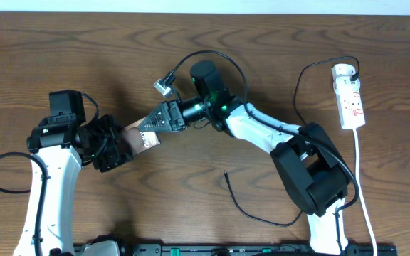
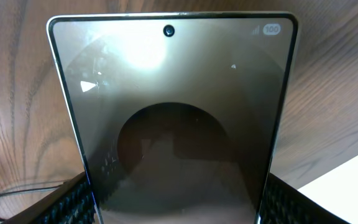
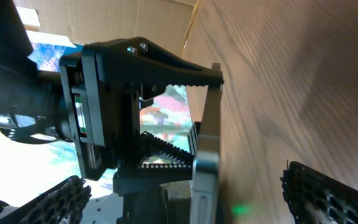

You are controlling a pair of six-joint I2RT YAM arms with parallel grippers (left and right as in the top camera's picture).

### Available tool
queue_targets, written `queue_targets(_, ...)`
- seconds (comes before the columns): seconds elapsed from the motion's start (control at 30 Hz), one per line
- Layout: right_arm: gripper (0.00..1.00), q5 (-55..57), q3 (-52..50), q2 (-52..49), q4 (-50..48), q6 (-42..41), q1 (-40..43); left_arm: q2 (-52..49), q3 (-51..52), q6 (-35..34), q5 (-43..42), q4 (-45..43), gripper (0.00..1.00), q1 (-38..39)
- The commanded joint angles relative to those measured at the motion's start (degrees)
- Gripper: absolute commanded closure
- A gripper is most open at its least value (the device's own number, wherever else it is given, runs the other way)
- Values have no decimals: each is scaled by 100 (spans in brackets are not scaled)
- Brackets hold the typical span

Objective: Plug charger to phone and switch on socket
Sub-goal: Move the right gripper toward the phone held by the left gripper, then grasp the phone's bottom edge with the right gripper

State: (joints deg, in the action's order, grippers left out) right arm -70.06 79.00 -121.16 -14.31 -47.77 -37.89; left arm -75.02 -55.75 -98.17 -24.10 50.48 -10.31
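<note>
Presently found the phone [image 1: 143, 137] left of centre above the desk [image 1: 62, 43], pinched at one end by the left gripper [image 1: 124, 144]. Confirmed in the left wrist view the phone [image 2: 173, 112] face-on: glossy grey-brown glass, thin silver frame, rounded corners, small round lens hole at top centre, signal mark and "100" badge at the top right corner, glare and dark reflections across the screen. Noted ribbed black fingers [image 2: 73, 202] pressed against both long edges at the lower end. Saw the phone [image 3: 206, 168] edge-on from the right wrist: slim silver side clamped in the toothed black left gripper, wood grain just beside it. Logged white lettering on the exposed end in the overhead view, too small to read. Recorded the right gripper [image 1: 148, 124] spread wide and empty, pointed at the phone and just beside it. Located the charger [image 1: 262, 217] as a thin black lead lying loose on the desk near the right arm's base, free end well apart from the phone. Located the socket [image 1: 350, 99], white with small red marks, at the right edge of the desk, white cord trailing toward the near side.
</note>
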Motion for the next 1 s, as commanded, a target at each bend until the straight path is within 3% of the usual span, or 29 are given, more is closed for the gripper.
queue_targets(0.0, 1, 109, 96, 15, 0, -17, -114, -17, -9, -205, -149, -2, 93, -22)
queue_targets(0.23, 1, 286, 90, 13, 63, -17, -278, -17, -9, -352, -249, -7, 93, 13)
queue_targets(0.5, 17, 970, 90, 11, 372, -17, -505, -20, -9, -354, -212, -26, 93, 243)
queue_targets(0.6, 14, 997, 90, 11, 389, -17, -518, -20, -9, -352, -181, -24, 93, 240)
queue_targets(0.9, 19, 999, 90, 11, 389, -15, -518, -20, -9, -232, -142, -9, 93, 243)
queue_targets(0.97, 25, 999, 90, 11, 389, -15, -518, -20, -9, -197, 22, 72, 93, 243)
